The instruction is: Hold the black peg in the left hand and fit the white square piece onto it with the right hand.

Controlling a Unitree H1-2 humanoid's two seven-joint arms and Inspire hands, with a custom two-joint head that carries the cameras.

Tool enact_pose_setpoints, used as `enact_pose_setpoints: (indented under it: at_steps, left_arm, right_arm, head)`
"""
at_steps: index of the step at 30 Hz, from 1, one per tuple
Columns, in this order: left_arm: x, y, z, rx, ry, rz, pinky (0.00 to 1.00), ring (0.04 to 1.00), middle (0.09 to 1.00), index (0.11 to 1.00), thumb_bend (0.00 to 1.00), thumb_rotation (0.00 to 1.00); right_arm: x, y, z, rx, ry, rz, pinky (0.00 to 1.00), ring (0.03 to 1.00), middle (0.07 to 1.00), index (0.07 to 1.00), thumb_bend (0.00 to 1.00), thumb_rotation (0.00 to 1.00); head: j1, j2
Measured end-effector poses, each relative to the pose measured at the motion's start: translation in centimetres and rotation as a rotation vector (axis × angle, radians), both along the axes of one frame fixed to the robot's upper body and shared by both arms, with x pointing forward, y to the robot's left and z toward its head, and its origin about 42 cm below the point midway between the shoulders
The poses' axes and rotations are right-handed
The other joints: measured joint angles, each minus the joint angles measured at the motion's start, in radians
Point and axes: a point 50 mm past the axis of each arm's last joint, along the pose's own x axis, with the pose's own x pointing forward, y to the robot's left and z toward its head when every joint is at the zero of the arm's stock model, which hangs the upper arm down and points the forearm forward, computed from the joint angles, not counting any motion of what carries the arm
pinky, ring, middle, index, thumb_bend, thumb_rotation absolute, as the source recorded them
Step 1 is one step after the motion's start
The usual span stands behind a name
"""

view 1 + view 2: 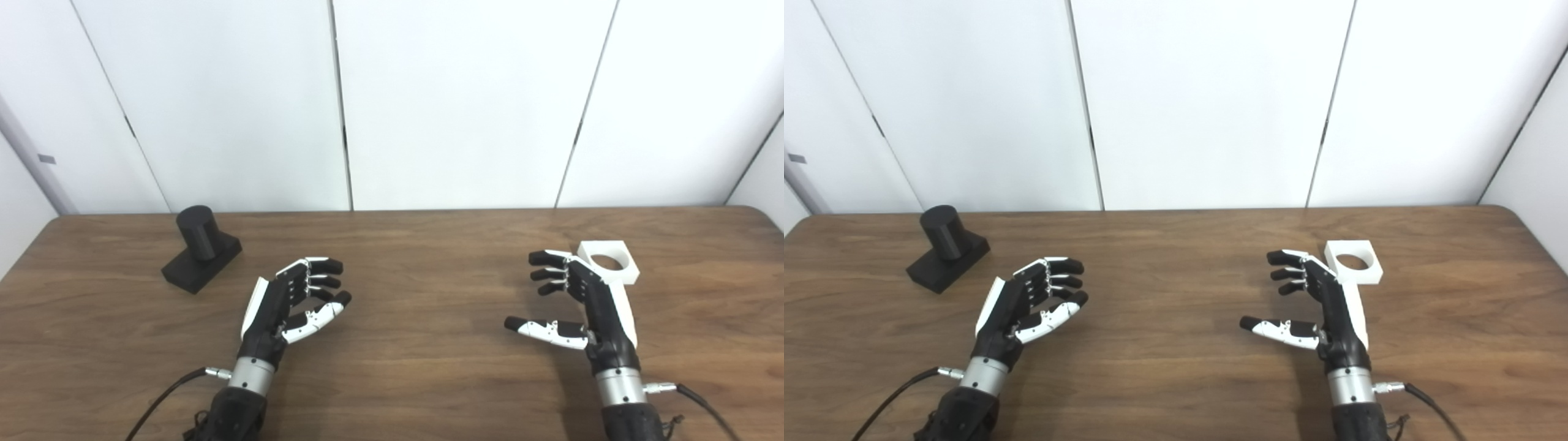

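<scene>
The black peg [199, 231], a short cylinder on a flat black base, stands on the wooden table [416, 367] at the far left. My left hand [288, 303] is open and empty to the right of it and nearer to me, with a gap between them. The white square piece [609, 262], with a round hole in it, lies flat at the right. My right hand [579, 306] is open and empty just left of it and in front of it, hiding its near left corner.
White wall panels [392, 104] stand behind the table's far edge. Cables [159, 398] run from both wrists toward the table's near edge.
</scene>
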Motion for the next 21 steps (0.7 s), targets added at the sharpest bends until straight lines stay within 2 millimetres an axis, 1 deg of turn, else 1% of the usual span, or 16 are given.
enact_pose_setpoints:
  at_steps: [4,6,7,10,12,13,14,16,19,20,21]
  left_arm:
    - [0.0,-0.1,0.0,0.000,0.001,-0.005,0.55,0.648,0.704,0.640,0.62,0.15]
    - [0.0,-0.1,0.0,0.000,0.000,-0.006,0.56,0.654,0.700,0.634,0.63,0.15]
    - [0.0,-0.2,-0.1,-0.002,0.000,-0.006,0.56,0.655,0.699,0.634,0.63,0.15]
    - [0.0,-0.6,-0.1,-0.009,0.002,-0.010,0.56,0.660,0.709,0.640,0.63,0.16]
    - [-0.1,-1.1,-0.2,-0.017,0.003,-0.016,0.55,0.662,0.715,0.646,0.63,0.15]
    - [-0.1,-1.3,-0.2,-0.021,0.003,-0.019,0.54,0.658,0.713,0.644,0.63,0.14]
    - [-0.1,-1.7,-0.2,-0.025,0.004,-0.022,0.54,0.656,0.711,0.640,0.63,0.13]
    - [-0.1,-2.4,-0.3,-0.033,0.007,-0.024,0.54,0.658,0.709,0.638,0.64,0.12]
    - [-0.1,-3.1,-0.7,-0.041,0.010,-0.032,0.56,0.667,0.710,0.640,0.64,0.12]
    - [0.0,-3.3,-0.7,-0.042,-0.003,-0.036,0.56,0.671,0.709,0.640,0.64,0.11]
    - [0.2,-3.5,-0.6,-0.038,-0.009,-0.038,0.56,0.673,0.709,0.640,0.64,0.11]
  right_arm:
    - [0.0,0.0,0.0,0.004,0.001,0.004,0.53,0.631,0.688,0.661,0.63,0.00]
    - [0.0,0.0,0.0,0.008,0.002,0.005,0.54,0.635,0.687,0.660,0.64,0.00]
    - [0.0,-0.1,0.0,0.010,0.003,0.006,0.54,0.636,0.688,0.660,0.63,0.00]
    - [-0.1,-0.3,0.0,0.006,0.008,0.013,0.54,0.635,0.688,0.664,0.62,0.00]
    - [-0.3,-0.7,0.0,0.003,0.011,0.015,0.54,0.630,0.688,0.667,0.62,0.00]
    - [-0.3,-0.9,0.0,0.005,0.013,0.016,0.53,0.631,0.692,0.669,0.61,0.00]
    - [-0.4,-1.2,-0.1,0.009,0.016,0.019,0.53,0.634,0.696,0.671,0.61,0.00]
    - [-0.5,-1.8,-0.1,0.012,0.020,0.019,0.53,0.637,0.702,0.674,0.60,0.00]
    - [-0.7,-2.4,0.0,0.018,0.022,0.013,0.54,0.643,0.708,0.676,0.59,0.00]
    - [-0.7,-2.5,0.0,0.020,0.026,0.015,0.54,0.648,0.711,0.678,0.59,0.00]
    - [-0.8,-2.6,0.0,0.024,0.026,0.020,0.54,0.651,0.712,0.680,0.59,0.00]
  head:
    - [0.012,-0.002]
    - [0.046,-0.011]
    - [0.046,-0.011]
    - [0.165,-0.032]
    - [0.216,-0.046]
    - [0.230,-0.049]
    - [0.264,-0.060]
    - [0.270,-0.063]
    - [0.330,-0.086]
    - [0.363,-0.101]
    - [0.364,-0.101]
